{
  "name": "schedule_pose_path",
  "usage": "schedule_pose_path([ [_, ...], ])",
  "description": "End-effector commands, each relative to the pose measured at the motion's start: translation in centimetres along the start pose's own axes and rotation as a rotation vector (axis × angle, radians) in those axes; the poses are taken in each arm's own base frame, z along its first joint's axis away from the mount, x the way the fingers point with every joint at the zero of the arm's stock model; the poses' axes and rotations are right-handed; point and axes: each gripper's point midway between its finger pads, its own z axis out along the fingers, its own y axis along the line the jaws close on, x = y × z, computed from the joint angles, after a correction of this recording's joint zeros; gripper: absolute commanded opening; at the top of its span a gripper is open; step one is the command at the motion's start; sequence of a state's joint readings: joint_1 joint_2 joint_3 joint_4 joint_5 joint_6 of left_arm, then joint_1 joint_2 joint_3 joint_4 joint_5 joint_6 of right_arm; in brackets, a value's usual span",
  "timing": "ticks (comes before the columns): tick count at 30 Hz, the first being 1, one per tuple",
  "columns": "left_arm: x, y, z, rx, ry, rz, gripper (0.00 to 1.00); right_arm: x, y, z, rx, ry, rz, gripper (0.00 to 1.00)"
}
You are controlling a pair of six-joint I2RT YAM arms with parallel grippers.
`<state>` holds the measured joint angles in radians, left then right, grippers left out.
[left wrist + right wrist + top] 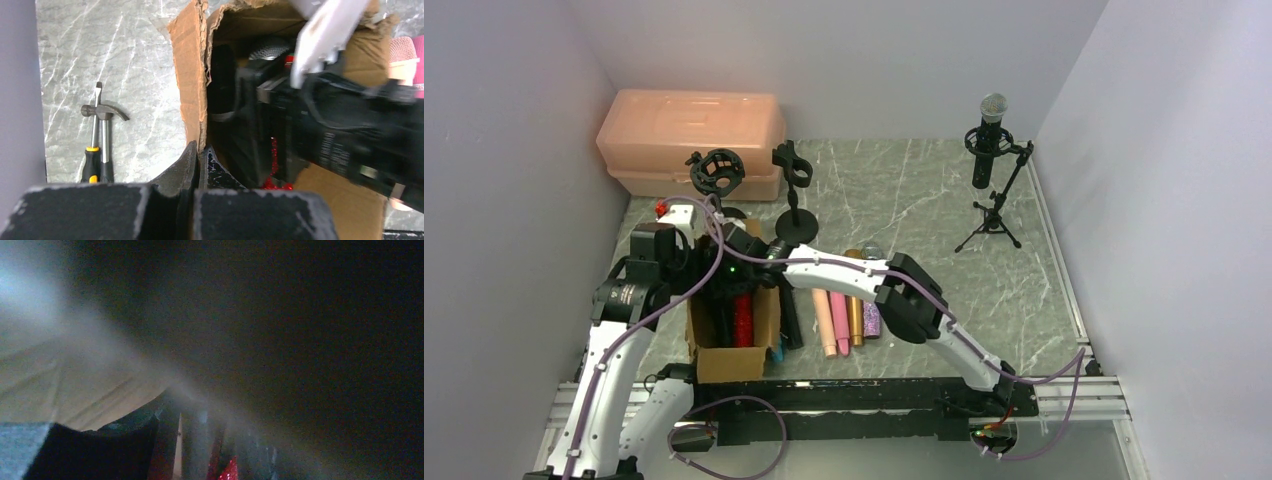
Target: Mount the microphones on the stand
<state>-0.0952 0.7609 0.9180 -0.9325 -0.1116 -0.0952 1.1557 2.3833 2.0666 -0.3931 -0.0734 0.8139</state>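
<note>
The left hand (200,153) is pinched tight on the near side wall of an open cardboard box (189,75), its two fingers (186,165) pressed together over the torn edge. The right hand (736,282) reaches across from the other side and is sunk into the same box; its wrist view is dark and blurred, and though it is partly open, I cannot tell whether it has hold of anything. Inside the box lie a red glitter microphone (742,318) and a dark microphone (222,80) beside it. Just right of the box, side by side on the desk (924,190), lie a black microphone (790,318), a peach microphone (824,322), a pink microphone (839,322), a gold microphone (855,318) and a purple glitter microphone (871,312). At the far right a mesh-headed microphone (990,135) sits upright in a tripod stand (994,212). A round-base stand (796,205) and a shock-mount stand (717,172) are near the far left, in front of a peach plastic case (689,135). A hammer (104,125) and a screwdriver (93,145) lie touching on the desk beside the box.
</note>
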Motion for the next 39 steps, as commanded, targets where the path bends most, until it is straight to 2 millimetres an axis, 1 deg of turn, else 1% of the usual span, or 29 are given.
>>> schedule_pose_path([
  [1,-3.0,1.3,-0.2,-0.079,-0.144,-0.026,0.00,-5.3,4.9,-7.5,-0.166,-0.117,-0.054,0.07],
  [2,-2.9,1.6,-0.1,-0.097,-0.142,-0.023,0.00,-6.0,5.4,-8.7,-0.195,-0.125,-0.058,0.06],
  [5,-2.7,2.4,0.1,-0.143,-0.116,-0.020,0.00,-7.0,6.7,-12.0,-0.268,-0.119,-0.077,0.05],
  [8,-2.5,2.5,0.3,-0.156,-0.092,-0.022,0.00,-7.5,6.6,-14.7,-0.291,-0.115,-0.095,0.05],
  [10,-2.5,2.4,0.3,-0.149,-0.092,-0.023,0.00,-7.8,6.2,-16.6,-0.300,-0.122,-0.102,0.05],
  [12,-2.5,2.4,0.3,-0.147,-0.098,-0.024,0.00,-8.0,4.8,-18.5,-0.292,-0.130,-0.103,0.05],
  [13,-2.5,2.4,0.4,-0.146,-0.098,-0.024,0.00,-8.3,3.8,-19.6,-0.276,-0.140,-0.101,0.05],
  [15,-2.4,2.3,0.3,-0.144,-0.095,-0.022,0.00,-8.6,0.8,-21.7,-0.216,-0.162,-0.087,0.05],
  [16,-2.4,2.3,0.3,-0.144,-0.092,-0.020,0.00,-8.7,-0.8,-23.3,-0.184,-0.182,-0.077,0.05],
  [18,-2.3,2.2,0.3,-0.136,-0.089,-0.015,0.00,-8.3,-5.4,-25.2,-0.087,-0.194,-0.037,0.05],
  [19,-2.3,2.2,0.3,-0.133,-0.090,-0.014,0.00,-7.2,-8.6,-25.4,-0.012,-0.181,-0.011,0.05],
  [20,-2.4,2.1,0.3,-0.129,-0.091,-0.013,0.00,-6.6,-11.9,-26.4,0.072,-0.177,0.024,0.05],
  [22,-2.4,1.8,0.3,-0.113,-0.093,-0.008,0.00,-5.0,-16.9,-27.9,0.205,-0.168,0.058,0.06],
  [24,-2.7,1.6,0.3,-0.098,-0.100,-0.002,0.00,-3.1,-21.3,-29.0,0.331,-0.144,0.094,0.06],
  [25,-2.9,1.5,0.2,-0.092,-0.108,-0.004,0.00,-2.2,-23.1,-29.4,0.384,-0.129,0.113,0.06],
  [27,-3.1,1.2,0.1,-0.074,-0.121,-0.007,0.00,-0.7,-25.9,-29.8,0.455,-0.109,0.144,0.06],
  [29,-3.1,0.8,0.1,-0.051,-0.131,-0.010,0.00,0.4,-27.8,-29.6,0.508,-0.093,0.164,0.06],
  [33,-3.0,0.6,0.0,-0.040,-0.133,-0.009,0.00,2.3,-30.1,-27.6,0.546,-0.037,0.198,0.08],
  [34,-3.1,0.7,-0.1,-0.042,-0.134,-0.008,0.00,2.5,-30.5,-27.1,0.550,-0.028,0.203,0.09],
  [37,-3.1,0.8,-0.2,-0.051,-0.131,-0.003,0.00,2.6,-31.5,-25.7,0.556,-0.013,0.211,0.16],
  [39,-3.1,0.9,-0.3,-0.051,-0.131,-0.003,0.00,2.3,-31.8,-24.8,0.548,-0.010,0.210,0.23],
])
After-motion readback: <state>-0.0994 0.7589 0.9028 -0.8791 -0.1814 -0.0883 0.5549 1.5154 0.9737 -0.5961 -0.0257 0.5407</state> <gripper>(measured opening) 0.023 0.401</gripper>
